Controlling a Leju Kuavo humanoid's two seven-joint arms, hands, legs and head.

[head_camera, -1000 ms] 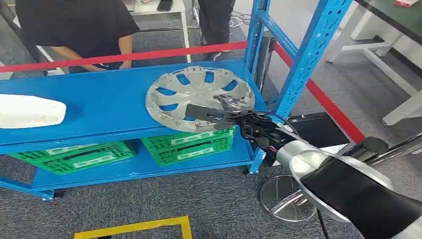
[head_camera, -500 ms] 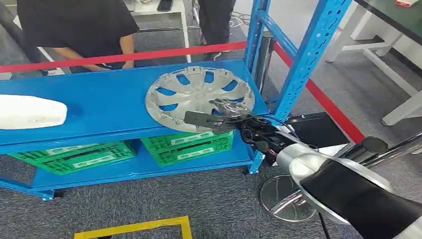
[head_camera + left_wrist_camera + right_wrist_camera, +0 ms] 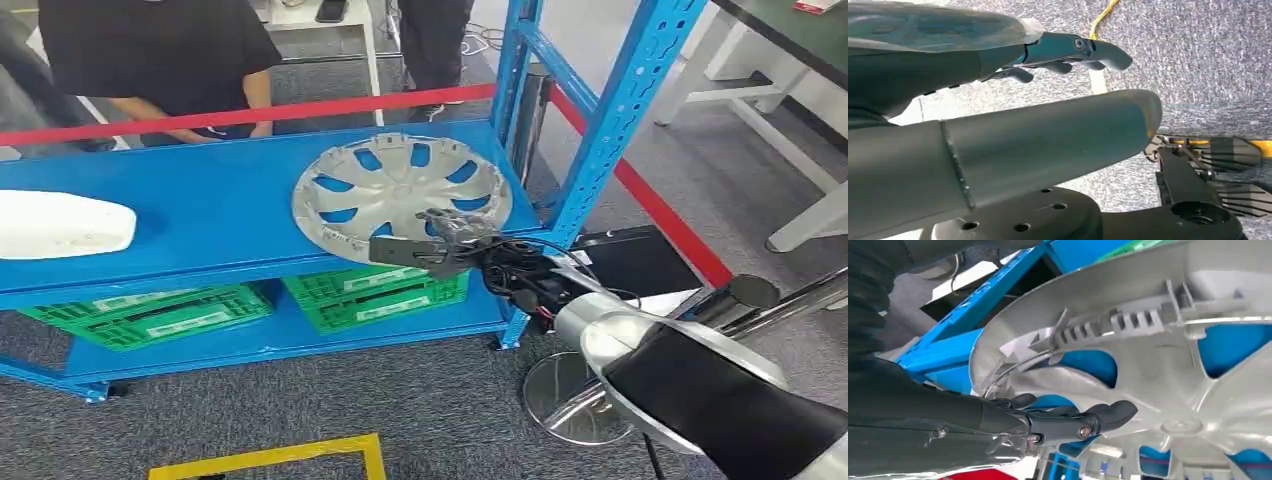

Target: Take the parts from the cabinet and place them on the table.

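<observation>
A silver hubcap (image 3: 400,190) lies hollow side up on the blue cabinet shelf (image 3: 200,200), near its right front corner. My right hand (image 3: 440,240) is at the hubcap's near rim. Its dark fingers (image 3: 1083,422) reach over the rim into the hollow, and the thumb (image 3: 400,250) lies along the outside beneath the rim. The hubcap (image 3: 1158,370) rests flat on the shelf. A white part (image 3: 60,225) lies at the shelf's left end. My left hand (image 3: 1063,55) hangs over the grey floor, fingers loosely apart and holding nothing.
Green crates (image 3: 380,290) fill the lower shelf. A blue upright post (image 3: 620,110) stands right of the hubcap. A person in black (image 3: 150,50) stands behind the cabinet by a red tape line (image 3: 300,108). A round metal base (image 3: 570,395) sits on the floor.
My right hand has slid a little back toward me along the hubcap's near rim. The hubcap has stayed in place on the shelf.
</observation>
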